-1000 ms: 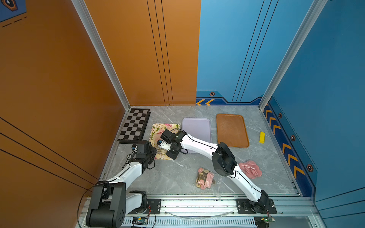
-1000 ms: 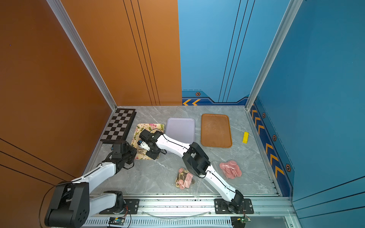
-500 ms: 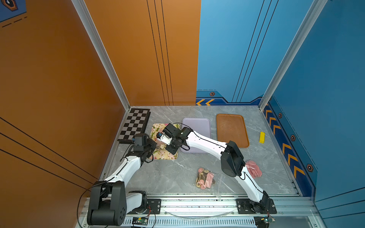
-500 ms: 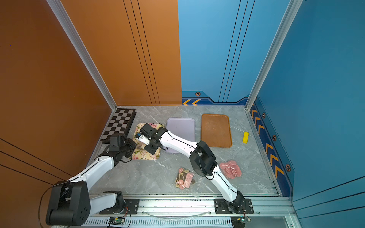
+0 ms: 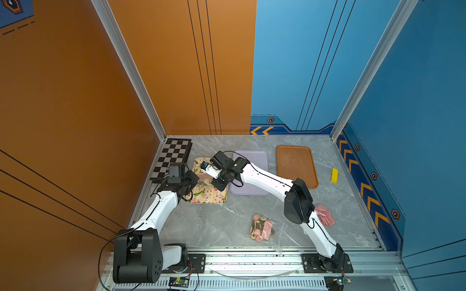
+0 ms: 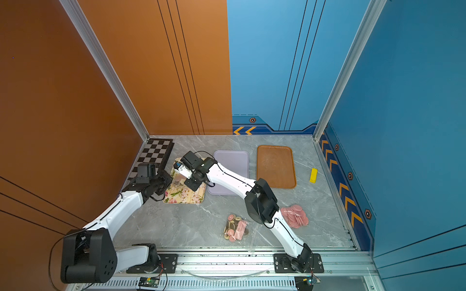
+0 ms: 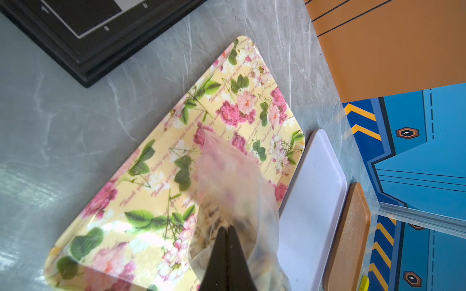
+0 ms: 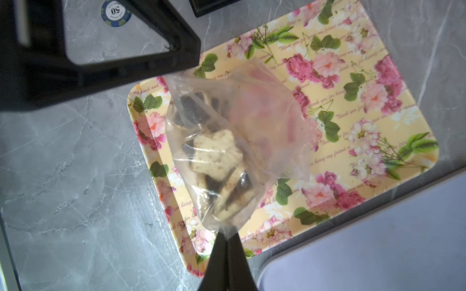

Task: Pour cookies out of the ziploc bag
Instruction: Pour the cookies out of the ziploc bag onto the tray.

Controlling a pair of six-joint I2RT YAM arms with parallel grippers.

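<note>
A clear ziploc bag hangs over the floral tray, stretched between both grippers. Tan and dark cookies are bunched inside it near my right gripper, which is shut on one corner of the plastic. My left gripper is shut on the other end of the bag. In both top views the bag sits between the left gripper and the right gripper, above the tray's middle. No cookies lie on the tray.
A second clear bag of cookies lies at the table's front, with a pile of pink discs to its right. A lavender tray, a brown tray, a chessboard, a yellow block and a poker chip surround the floral tray.
Both arms have lifted the bag higher above the floral tray. Both grippers stayed shut on it.
</note>
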